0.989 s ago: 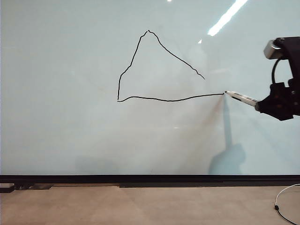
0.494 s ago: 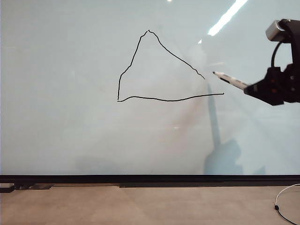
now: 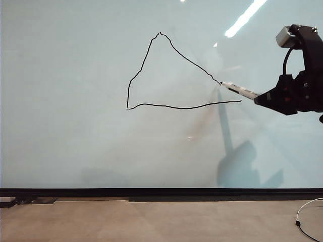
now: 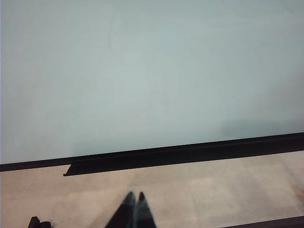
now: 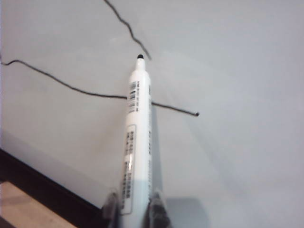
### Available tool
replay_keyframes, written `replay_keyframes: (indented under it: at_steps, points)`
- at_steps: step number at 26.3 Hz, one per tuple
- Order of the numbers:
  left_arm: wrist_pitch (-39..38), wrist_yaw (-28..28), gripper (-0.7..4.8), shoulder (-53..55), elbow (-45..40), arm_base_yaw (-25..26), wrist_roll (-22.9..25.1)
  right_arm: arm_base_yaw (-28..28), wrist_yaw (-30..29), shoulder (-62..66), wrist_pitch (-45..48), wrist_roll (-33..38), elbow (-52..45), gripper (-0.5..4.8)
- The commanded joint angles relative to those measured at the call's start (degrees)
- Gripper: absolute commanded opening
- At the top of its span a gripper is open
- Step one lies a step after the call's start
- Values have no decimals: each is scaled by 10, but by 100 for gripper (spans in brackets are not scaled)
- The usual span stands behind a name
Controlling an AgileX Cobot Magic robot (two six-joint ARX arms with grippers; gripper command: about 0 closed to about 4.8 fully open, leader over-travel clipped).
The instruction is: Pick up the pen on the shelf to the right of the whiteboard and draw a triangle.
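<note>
The whiteboard (image 3: 75, 141) fills the exterior view, pale and glossy. On it is the black triangle (image 3: 151, 48), with a peaked top, a wobbly base and a right side that stops just above the base's right end. My right gripper (image 3: 258, 97) is shut on the pen (image 3: 241, 91), a slim white marker. Its dark tip sits at the lower end of the triangle's right side. In the right wrist view the pen (image 5: 135, 137) runs out from between the fingers (image 5: 158, 205) to that line's end. My left gripper (image 4: 135, 195) is shut and holds nothing, low over the floor.
A black strip (image 3: 161, 192) runs along the whiteboard's lower edge, with tan floor (image 3: 151, 222) below it. A white cable (image 3: 303, 214) lies on the floor at the lower right. The shelf is out of view.
The right gripper has carried the pen up and to the left, from the right end of the base line to the lower end of the triangle's right side. The left arm has kept still.
</note>
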Motion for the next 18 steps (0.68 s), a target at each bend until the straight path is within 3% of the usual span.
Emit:
replay_keyframes:
  at_steps: [1, 18]
  points:
    - [3, 0, -5, 0, 2, 0, 0, 0, -3, 16, 10, -2, 8, -6]
    - [4, 0, -5, 0, 2, 0, 0, 0, -19, 39, 53, 5, 17, -6]
